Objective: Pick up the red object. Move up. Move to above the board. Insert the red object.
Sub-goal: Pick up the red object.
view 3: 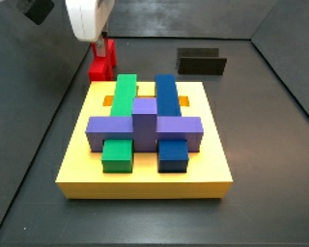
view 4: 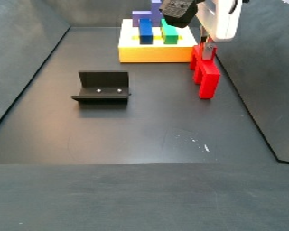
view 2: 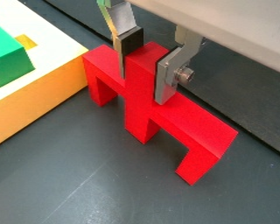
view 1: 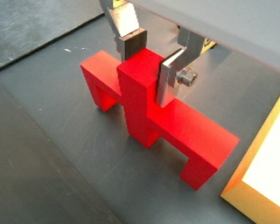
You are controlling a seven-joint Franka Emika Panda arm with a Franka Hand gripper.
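1. Red object (view 1: 154, 118) — the arch-shaped block — lies on the dark floor just beside the board (view 2: 38, 96), at the board's far-left corner in a side view (view 3: 101, 66). In both wrist views its bar is held up off the floor by its legs, with the centre ridge standing up.

2. Gripper (view 1: 154, 54) is down over that ridge. The fingers (view 2: 168, 77) sit one on each side of it, set narrow, and the silver plates look to be against the red faces. Whether they are already pressing hard I cannot tell, so I read this as a grasp just closing or just made.

3. Step in hand, by my judgement — the pick-up. The block shows no lift: its legs are on the floor in a side view (view 4: 208, 77).

4. Board carries green (view 3: 124, 95), blue (view 3: 166, 96) and purple (view 3: 144, 125) blocks; a yellow strip is bare at its far end, nearest the red block. Which slot is meant for the red piece I cannot make out.

5. Next move calls for a firm squeeze on the ridge, then a straight rise clear of the board's edge before any sideways travel. A slanted grip would tilt the legs and spoil the insertion.

6. Fixture (view 4: 102, 87) stands well apart, out of the path.
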